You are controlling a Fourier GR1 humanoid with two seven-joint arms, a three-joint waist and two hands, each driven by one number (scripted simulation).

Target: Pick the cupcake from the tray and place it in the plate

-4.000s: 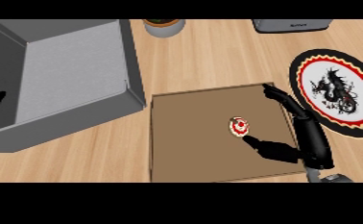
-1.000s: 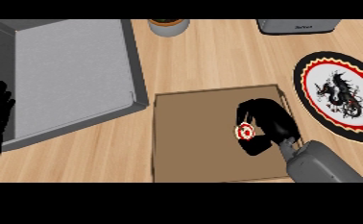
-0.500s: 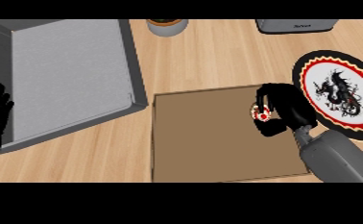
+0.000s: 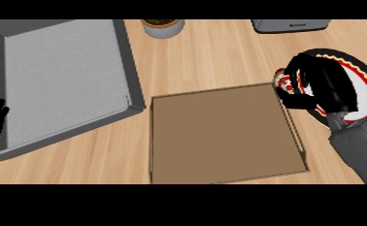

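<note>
At the view's 9 o'clock edge a sliver of the left hand (image 4: 3, 116) shows; whether it is spread or curled cannot be told. Beside it lies a grey box (image 4: 64, 79), and at 11 o'clock of the tray stands a small plant pot (image 4: 163, 27). The brown tray (image 4: 222, 135) fills the middle of the counter.

Just past the tray's 1 o'clock corner, the right hand (image 4: 323, 84) is curled round the cupcake (image 4: 284, 82), pinching it between fingers and thumb. The cupcake sits at the hand's 9 o'clock side, over the plate's 9 o'clock rim; contact with the plate cannot be judged. Only a red-and-white patch of it shows, turned towards 9 o'clock, and its long axis is hidden by the fingers.

The plate (image 4: 350, 64) lies under the hand, with a grey appliance (image 4: 290, 24) at its 11 o'clock.
</note>
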